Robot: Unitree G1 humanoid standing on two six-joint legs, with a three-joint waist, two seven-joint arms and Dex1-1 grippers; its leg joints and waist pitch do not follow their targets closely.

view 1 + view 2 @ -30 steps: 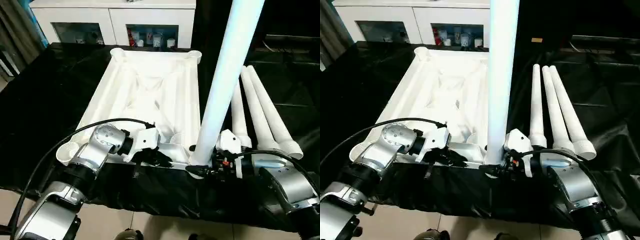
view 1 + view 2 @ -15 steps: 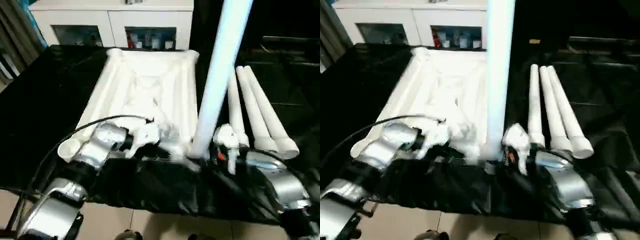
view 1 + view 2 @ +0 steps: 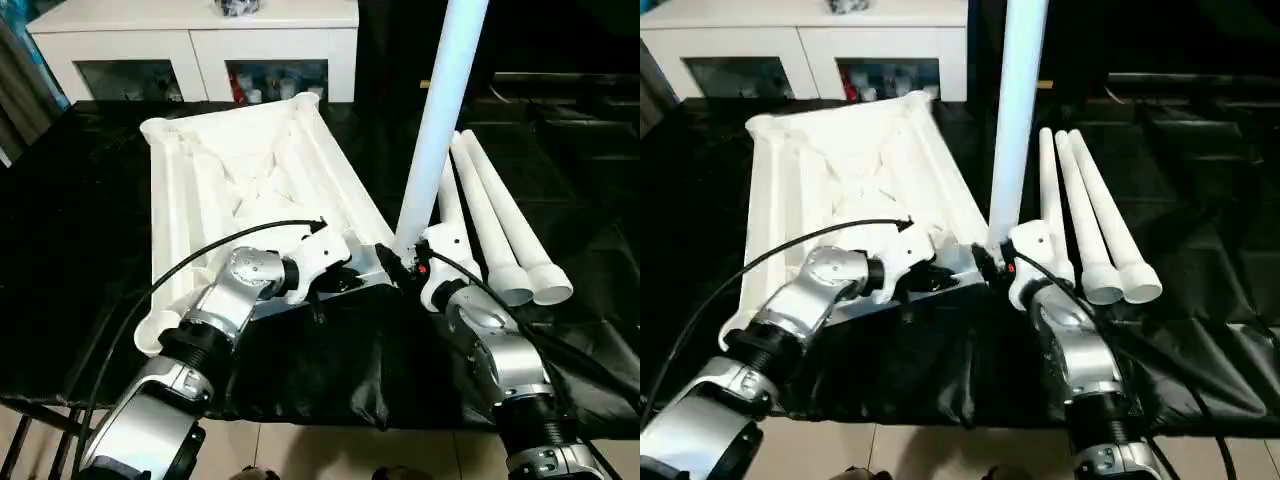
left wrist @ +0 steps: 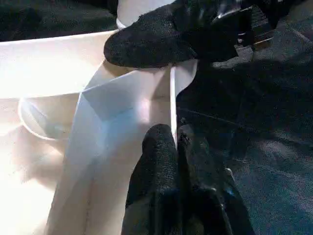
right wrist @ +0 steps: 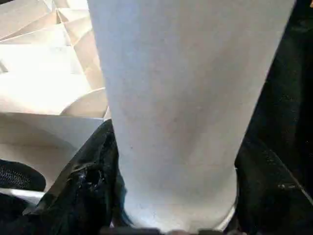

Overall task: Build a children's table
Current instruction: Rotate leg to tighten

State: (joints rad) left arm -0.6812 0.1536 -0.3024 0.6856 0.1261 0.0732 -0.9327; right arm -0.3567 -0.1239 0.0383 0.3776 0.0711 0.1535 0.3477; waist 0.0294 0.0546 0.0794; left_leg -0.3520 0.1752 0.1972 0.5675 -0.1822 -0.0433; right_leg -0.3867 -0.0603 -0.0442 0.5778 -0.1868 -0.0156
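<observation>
Left eye view: we see the white ribbed plastic tabletop (image 3: 240, 170) upside down on the black cloth (image 3: 80, 230). Our left gripper (image 4: 175, 142) is clenched thin on its near rim wall. Rigid, light shell; we judge the rim grips best. Right gripper (image 3: 405, 262) clasps the upright white tubular leg (image 3: 440, 110) low, by the corner socket. Smooth, likely slippery. Three spare white legs (image 3: 500, 215) lie rightward.

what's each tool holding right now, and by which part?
Left tool: shut on the tabletop, pinching its near edge wall by the corner socket. Right tool: the upright leg, held at its bottom end.
</observation>
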